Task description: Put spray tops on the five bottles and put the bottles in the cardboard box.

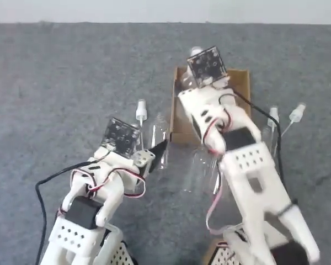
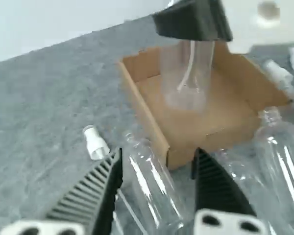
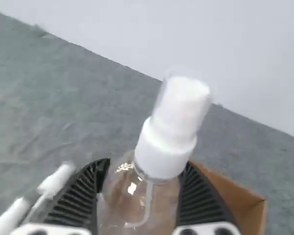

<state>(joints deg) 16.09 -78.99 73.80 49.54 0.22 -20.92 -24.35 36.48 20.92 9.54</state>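
Over the box (image 1: 240, 77), approx. 1 o'clock from table centre in the high view, the R gripper (image 3: 139, 188) is clamped on the held bottle (image 2: 188, 73), one finger on each side of the clear body. The bottle stands upright w/ its base down inside the box; cannot tell if the base touches the floor. A white fitted top (image 3: 174, 125) sits on its neck, dip tube visible thru the wall. L gripper (image 2: 157, 188) is at approx. 7 o'clock of the box, jaws spread wide and gripping nothing. It points toward the box's near corner. A flat bottle (image 1: 159, 132) lies on its side on the grey mat (image 1: 71, 72), just off the box's 9 o'clock wall, no top on. From the L wrist it lies btwn the spread fingers; contact cannot be confirmed. A loose top (image 1: 141, 110) lies at 11 o'clock of that bottle, near it but apart. Spare bottles (image 1: 198, 165), clear and topless, lie on the mat at 6 o'clock of the box, close to its wall and partly under the R arm. Side tops (image 1: 273, 115), two white ones w/ tubes, sit at 3 o'clock of the box; cannot tell if either is on a bottle.
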